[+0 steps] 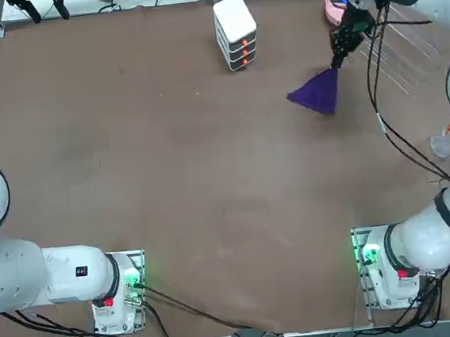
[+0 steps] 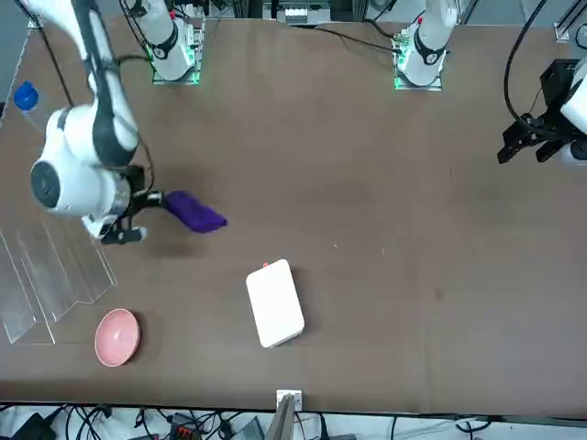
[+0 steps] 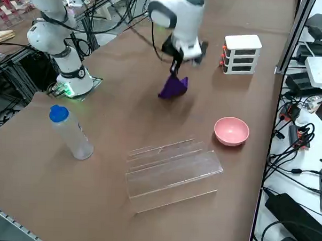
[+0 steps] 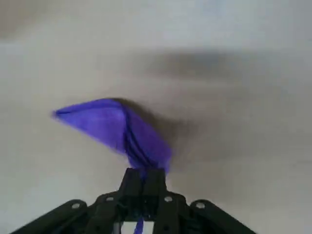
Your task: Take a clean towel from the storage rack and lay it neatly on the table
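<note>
The right arm's black two-finger gripper (image 4: pixel 142 171) is pinched tight on the deep purple soft cloth towel (image 4: pixel 112 124), which hangs bunched from the fingertips over the table, a scrap of it showing between the fingers. The relation that counts is the cloth's lie: gathered at the grip, it spreads away towards the robot's left, its longer reach running out and down from the fingertips to a free corner. Lowering that corner first, then drawing the gripper back to the right, would probably open the cloth; dropping straight down might leave a heap.

Beneath the gripper, the matte brown tabletop (image 1: pixel 194 179) stretches broadly to its left. Further off, to the gripper's left and beyond it, stands a white stacked box with orange marks (image 1: pixel 236 32). Away from the gripper on its far side sit a pink bowl (image 3: pixel 231 131) and the transparent clear-plastic rack of slanted bars (image 3: pixel 172 174). A blue-capped bottle (image 3: pixel 72 133) stands well apart, to the gripper's right.
</note>
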`<state>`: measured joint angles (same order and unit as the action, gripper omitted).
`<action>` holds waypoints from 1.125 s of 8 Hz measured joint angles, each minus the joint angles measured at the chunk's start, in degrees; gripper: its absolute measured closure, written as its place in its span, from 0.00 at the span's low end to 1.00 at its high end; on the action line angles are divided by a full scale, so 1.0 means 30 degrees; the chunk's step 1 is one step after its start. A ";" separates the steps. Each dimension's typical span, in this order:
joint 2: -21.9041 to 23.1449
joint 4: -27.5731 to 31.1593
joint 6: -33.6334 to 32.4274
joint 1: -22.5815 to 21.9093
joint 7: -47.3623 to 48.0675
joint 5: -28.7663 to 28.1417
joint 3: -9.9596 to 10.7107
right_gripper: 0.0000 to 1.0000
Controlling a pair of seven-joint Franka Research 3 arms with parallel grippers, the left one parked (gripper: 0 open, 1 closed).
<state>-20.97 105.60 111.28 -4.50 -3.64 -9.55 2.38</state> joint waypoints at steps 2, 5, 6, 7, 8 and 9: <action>-0.1322 0.0039 0.1706 0.1290 -0.0282 0.1483 0.0008 0.98; -0.2963 0.0011 0.4394 0.1501 -0.0328 0.1993 -0.0013 0.98; -0.3240 -0.0005 0.4941 0.1510 -0.0328 0.2023 -0.0013 0.98; -0.3376 -0.0024 0.5329 0.1562 -0.0348 0.2217 -0.0012 0.98; -0.3382 -0.0054 0.5426 0.1786 -0.0547 0.2601 -0.0010 0.98; -0.3382 -0.0124 0.5428 0.2221 -0.1046 0.2917 -0.0003 0.98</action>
<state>-31.12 105.23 127.57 2.16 -6.77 -0.80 2.37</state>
